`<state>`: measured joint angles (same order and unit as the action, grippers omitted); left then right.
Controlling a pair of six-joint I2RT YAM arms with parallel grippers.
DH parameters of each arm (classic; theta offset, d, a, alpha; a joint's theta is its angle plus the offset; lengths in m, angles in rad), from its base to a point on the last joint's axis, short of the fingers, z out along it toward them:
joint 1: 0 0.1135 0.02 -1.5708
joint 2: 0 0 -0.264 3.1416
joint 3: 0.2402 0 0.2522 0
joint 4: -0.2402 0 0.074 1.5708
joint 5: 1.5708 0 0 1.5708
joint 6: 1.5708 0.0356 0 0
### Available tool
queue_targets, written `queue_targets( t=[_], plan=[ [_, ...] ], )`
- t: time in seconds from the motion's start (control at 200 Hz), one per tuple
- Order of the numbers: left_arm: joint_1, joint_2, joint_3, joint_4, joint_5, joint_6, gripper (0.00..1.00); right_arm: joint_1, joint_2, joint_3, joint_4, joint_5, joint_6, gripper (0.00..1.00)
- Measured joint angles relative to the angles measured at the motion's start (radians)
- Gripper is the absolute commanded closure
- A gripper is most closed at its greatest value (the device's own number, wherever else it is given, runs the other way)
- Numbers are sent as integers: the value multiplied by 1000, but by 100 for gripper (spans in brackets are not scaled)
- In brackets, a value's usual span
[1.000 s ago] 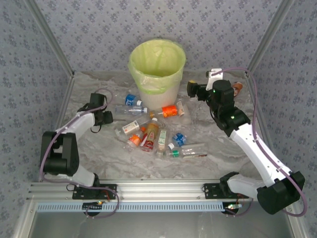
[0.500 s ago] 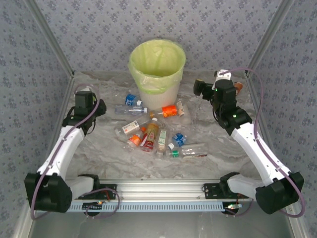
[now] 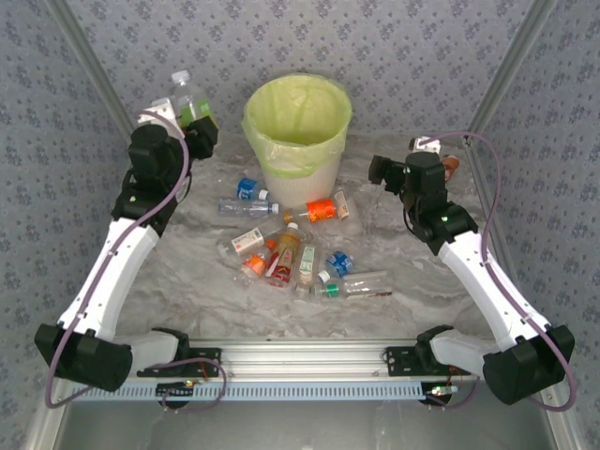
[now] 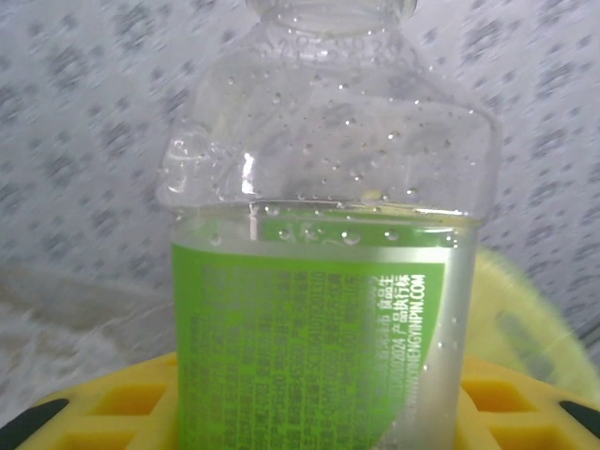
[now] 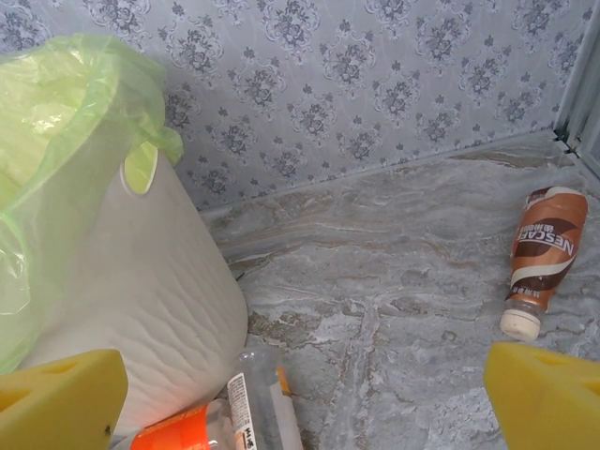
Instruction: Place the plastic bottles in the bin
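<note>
The left jaws grip a green-labelled bottle (image 3: 192,101) held high just left of the bin (image 3: 300,183); the right jaws gape wide to its right, other bottles (image 3: 286,251) strewn on the tabletop (image 3: 187,272).

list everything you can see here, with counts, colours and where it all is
bin: one, white with yellow-green liner, back centre of table
green-label bottle: one, clear, held aloft left of the bin
loose bottles: about ten, orange, blue, red, green labels, lying in front of the bin
brown bottle: one, lying at far right
table: one, grey marbled
left gripper: one, shut on the green-label bottle
right gripper: one, open, right of the bin
</note>
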<state>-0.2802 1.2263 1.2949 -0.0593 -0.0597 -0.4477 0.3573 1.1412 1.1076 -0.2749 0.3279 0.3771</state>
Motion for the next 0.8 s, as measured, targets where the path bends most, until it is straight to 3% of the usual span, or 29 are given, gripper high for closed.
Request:
queue_targets(
  t=[0.15, 0.365, 0.62, 0.8],
  plan=[
    [-44, 135, 87, 90, 73, 8, 100, 0, -9, 0, -11, 0, 5, 0],
    [-109, 282, 242, 69, 154, 70, 100, 0, -44, 0, -38, 5, 13, 0],
    [-126, 432, 457, -47, 230, 146, 99, -2, -70, 0, -42, 9, 27, 0],
    [-157, 620, 708, -245, 238, 185, 96, -2, -74, 0, -55, 9, 31, 0]
  ],
)
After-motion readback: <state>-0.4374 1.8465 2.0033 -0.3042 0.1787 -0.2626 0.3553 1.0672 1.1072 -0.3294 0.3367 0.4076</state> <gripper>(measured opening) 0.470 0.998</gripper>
